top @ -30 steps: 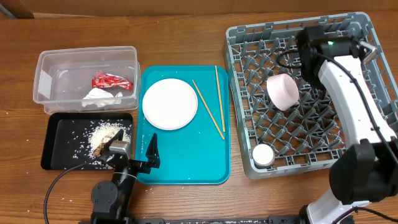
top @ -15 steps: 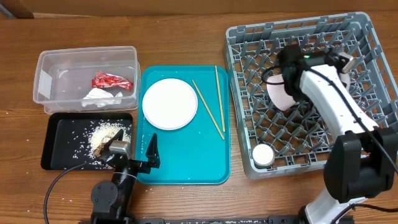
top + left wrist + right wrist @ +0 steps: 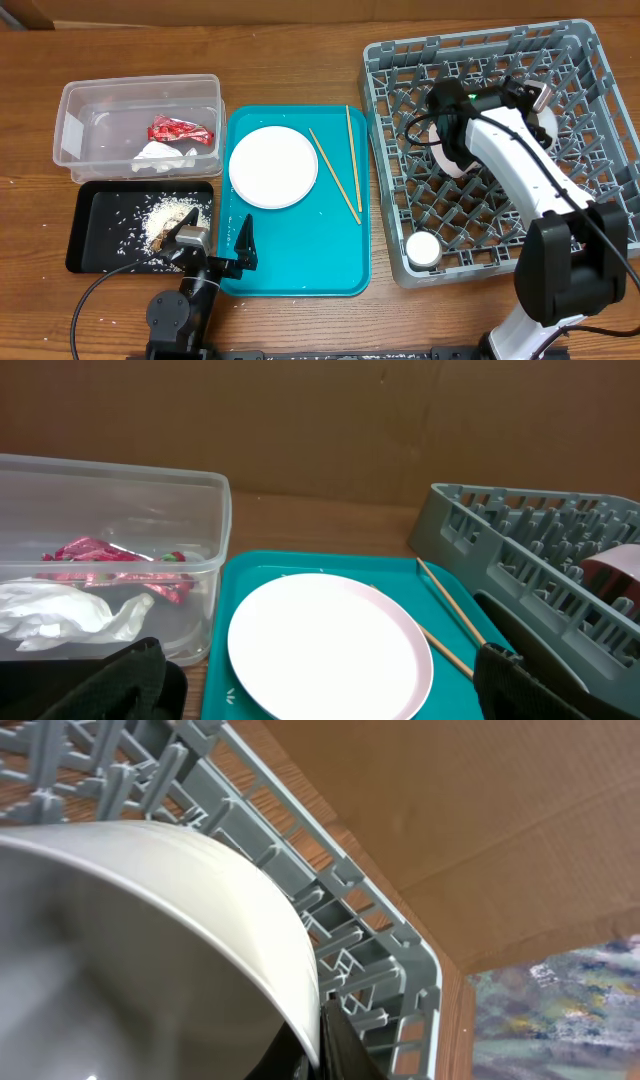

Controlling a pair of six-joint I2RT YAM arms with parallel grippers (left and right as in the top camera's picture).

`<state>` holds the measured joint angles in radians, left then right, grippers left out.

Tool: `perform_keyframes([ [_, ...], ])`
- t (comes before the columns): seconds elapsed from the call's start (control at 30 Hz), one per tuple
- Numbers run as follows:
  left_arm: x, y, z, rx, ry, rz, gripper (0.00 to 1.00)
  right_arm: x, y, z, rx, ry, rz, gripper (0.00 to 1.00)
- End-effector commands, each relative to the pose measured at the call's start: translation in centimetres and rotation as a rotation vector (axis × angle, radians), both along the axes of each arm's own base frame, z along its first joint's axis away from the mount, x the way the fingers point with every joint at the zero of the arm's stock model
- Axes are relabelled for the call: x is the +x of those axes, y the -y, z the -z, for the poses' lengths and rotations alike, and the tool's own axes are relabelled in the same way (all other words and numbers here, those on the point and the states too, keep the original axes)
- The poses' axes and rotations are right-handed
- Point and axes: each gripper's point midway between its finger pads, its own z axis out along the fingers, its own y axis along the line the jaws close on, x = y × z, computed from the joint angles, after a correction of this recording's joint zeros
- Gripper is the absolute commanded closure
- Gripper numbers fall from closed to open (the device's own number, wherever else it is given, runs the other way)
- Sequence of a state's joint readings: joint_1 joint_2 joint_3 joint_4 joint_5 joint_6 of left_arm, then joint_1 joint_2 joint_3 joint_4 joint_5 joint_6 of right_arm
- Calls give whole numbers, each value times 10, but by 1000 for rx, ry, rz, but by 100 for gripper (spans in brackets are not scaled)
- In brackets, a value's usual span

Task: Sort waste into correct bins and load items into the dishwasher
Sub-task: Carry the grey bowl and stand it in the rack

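Note:
My right gripper (image 3: 535, 100) is inside the grey dish rack (image 3: 392, 200), shut on the rim of a white bowl (image 3: 150, 920) that stands on edge; in the right wrist view the fingers (image 3: 320, 1040) pinch that rim. The pale pink bowl (image 3: 443, 155) lies partly under my right arm, and the small white cup (image 3: 423, 250) sits at the rack's front left. The small pinkish-white plate (image 3: 273, 167) and two chopsticks (image 3: 335, 175) lie on the teal tray (image 3: 300, 270). My left gripper (image 3: 215, 245) is open and empty at the tray's front left, its fingers (image 3: 320, 695) wide apart.
The clear tub (image 3: 140, 82) at the back left holds the red wrapper (image 3: 180, 130) and white napkin (image 3: 160, 155). The black tray (image 3: 90, 200) in front of it holds rice and brown scraps (image 3: 170, 215).
My right arm has swung left across the rack, from its back right corner toward the middle, and now covers part of the pink bowl. The left arm has not moved.

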<state>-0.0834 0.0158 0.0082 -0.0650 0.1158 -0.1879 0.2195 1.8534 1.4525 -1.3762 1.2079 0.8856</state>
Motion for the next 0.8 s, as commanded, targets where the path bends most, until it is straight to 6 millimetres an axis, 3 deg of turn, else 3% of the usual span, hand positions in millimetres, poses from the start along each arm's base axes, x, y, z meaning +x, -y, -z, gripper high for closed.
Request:
perform_keyframes([
  [0.0, 0, -3, 0, -13, 0, -17, 0, -1, 14, 2, -11, 13, 37, 96],
  [0.2, 0, -3, 0, -13, 0, -17, 0, -7, 16, 12, 2, -16, 46, 96],
  [0.37, 0, -3, 0, -13, 0, -17, 0, -13, -7, 29, 7, -74, -21, 96],
  [0.6, 0, -3, 0, -13, 0, -17, 0, -11, -32, 31, 9, -94, -93, 96],
  [0.67, 0, -3, 0, -13, 0, -17, 0, -15, -34, 34, 38, -113, -85, 75],
  [0.77, 0, -3, 0, -13, 0, -17, 0, -12, -43, 31, 103, -112, -83, 60],
])
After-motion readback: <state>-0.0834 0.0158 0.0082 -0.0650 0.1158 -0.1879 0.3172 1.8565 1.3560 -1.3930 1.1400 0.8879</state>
